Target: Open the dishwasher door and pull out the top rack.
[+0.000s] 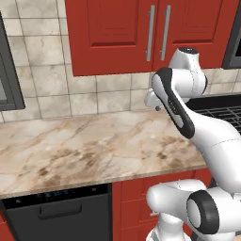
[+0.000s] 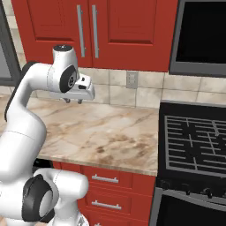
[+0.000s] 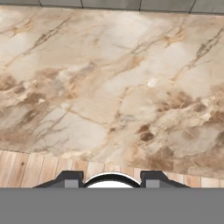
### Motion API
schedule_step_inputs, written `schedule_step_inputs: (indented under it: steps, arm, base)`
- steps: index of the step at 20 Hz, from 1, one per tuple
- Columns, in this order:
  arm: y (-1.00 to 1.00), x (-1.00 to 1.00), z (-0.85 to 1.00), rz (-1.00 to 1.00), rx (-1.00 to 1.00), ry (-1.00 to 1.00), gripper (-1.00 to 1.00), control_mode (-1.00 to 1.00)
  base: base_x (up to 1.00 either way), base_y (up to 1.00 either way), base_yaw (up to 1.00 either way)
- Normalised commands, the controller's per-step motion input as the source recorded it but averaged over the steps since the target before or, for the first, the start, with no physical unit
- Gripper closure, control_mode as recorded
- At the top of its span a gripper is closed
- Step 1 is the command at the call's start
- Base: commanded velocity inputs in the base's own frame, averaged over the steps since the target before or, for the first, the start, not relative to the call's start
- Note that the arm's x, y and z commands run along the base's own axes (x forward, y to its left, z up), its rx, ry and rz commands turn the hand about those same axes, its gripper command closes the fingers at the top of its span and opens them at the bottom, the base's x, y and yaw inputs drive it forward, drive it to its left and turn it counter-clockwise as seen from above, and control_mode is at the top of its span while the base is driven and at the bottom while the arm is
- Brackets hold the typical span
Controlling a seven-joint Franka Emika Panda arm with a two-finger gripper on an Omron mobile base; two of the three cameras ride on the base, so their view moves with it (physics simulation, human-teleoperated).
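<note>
Nothing done: flat black dishwasher door [image 1: 59, 214] with bar handle closed. Gripper [image 2: 73, 101] fingers spread, empty, above marble surface [image 1: 84, 146]. Both steps remain.

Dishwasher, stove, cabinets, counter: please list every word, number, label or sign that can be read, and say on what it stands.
None can be read.
Dishwasher door: tiny bluish marks on its control strip, too small and blurred to read.
Stove: knobs on its front, no legible marks.
Cabinets, outlet, counter: no text.
</note>
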Motion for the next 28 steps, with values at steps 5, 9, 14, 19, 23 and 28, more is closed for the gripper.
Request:
schedule_step_inputs:
  steps: [5,9,14,19,23,28]
  arm:
    - [0.00,0.00,-0.07,0.00,-0.05,0.02,-1.00,-1.00]
    - [0.00,0.00,0.00,0.00,0.00,0.00,-1.00,1.00]
    - [0.00,0.00,0.00,0.00,0.00,0.00,-1.00,1.00]
    - [0.00,0.00,0.00,0.00,0.00,0.00,-1.00,1.00]
    - [0.00,0.00,0.00,0.00,0.00,0.00,-1.00,1.00]
    - [0.00,0.00,0.00,0.00,0.00,0.00,-1.00,1.00]
  base:
    - [0.00,0.00,0.00]
    - [0.00,0.00,0.21]
    - [0.03,-0.02,0.58]
    - [0.10,-0.33,0.61]
    - [0.04,-0.50,0.52]
    - [0.02,-0.59,0.44]
